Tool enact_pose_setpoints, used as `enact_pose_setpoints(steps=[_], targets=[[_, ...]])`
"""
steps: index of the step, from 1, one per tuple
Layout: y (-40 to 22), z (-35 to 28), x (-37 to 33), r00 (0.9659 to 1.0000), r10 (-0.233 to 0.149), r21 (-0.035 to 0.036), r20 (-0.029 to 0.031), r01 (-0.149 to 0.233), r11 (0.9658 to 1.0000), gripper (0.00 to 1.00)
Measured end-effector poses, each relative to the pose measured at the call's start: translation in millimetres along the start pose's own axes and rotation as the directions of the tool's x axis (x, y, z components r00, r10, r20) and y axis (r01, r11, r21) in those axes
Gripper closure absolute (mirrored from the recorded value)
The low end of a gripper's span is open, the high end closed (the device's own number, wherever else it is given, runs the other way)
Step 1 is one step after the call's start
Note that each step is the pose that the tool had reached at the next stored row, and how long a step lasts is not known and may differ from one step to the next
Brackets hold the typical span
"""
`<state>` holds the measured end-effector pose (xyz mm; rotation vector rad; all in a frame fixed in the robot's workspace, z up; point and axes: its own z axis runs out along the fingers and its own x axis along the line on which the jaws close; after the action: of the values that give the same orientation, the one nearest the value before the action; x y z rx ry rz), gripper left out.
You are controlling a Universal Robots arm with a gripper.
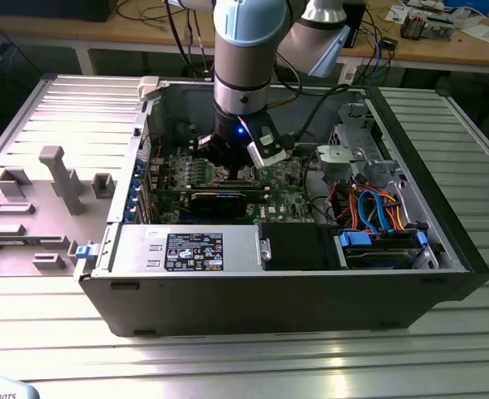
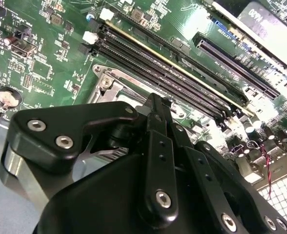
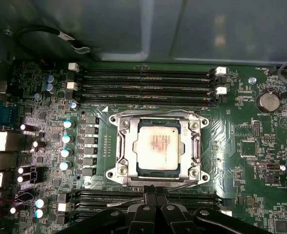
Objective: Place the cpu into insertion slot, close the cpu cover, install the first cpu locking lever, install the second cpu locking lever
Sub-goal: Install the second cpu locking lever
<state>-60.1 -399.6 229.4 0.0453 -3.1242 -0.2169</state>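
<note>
Two steps look done: the pincer (image 3: 155, 207), its fingers drawn together on nothing, hangs at the near edge of the insertion slot (image 3: 158, 147). Just beyond, the cpu (image 3: 157, 145) lies flat and square in it, the cpu cover (image 3: 121, 146) shut around. A locking lever (image 3: 126, 202) seems next

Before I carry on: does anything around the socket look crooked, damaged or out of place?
Nothing stands out. In the first wrist view the cpu lies flat and square in the insertion slot, with the cpu cover down around it. The gripper sits at the socket's edge, near a thin wire lever; whether that is latched is unclear.
</note>
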Motion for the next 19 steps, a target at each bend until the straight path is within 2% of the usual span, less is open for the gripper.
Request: enact_pose_setpoints(steps=[4,6,10,19], targets=[[0.0,0.0,0.0,1.0000,0.000,-0.0049,-0.0001,0.000,1.0000,0.89],[-0.7,0.0,4.4,1.0000,0.000,-0.0049,-0.0011,0.000,1.0000,0.89],[-1.2,0.3,8.4,1.0000,0.000,-0.0047,-0.0028,0.000,1.0000,0.89],[-8.1,-0.2,20.6,1.0000,-0.001,-0.0048,-0.0040,0.001,1.0000,0.89]])
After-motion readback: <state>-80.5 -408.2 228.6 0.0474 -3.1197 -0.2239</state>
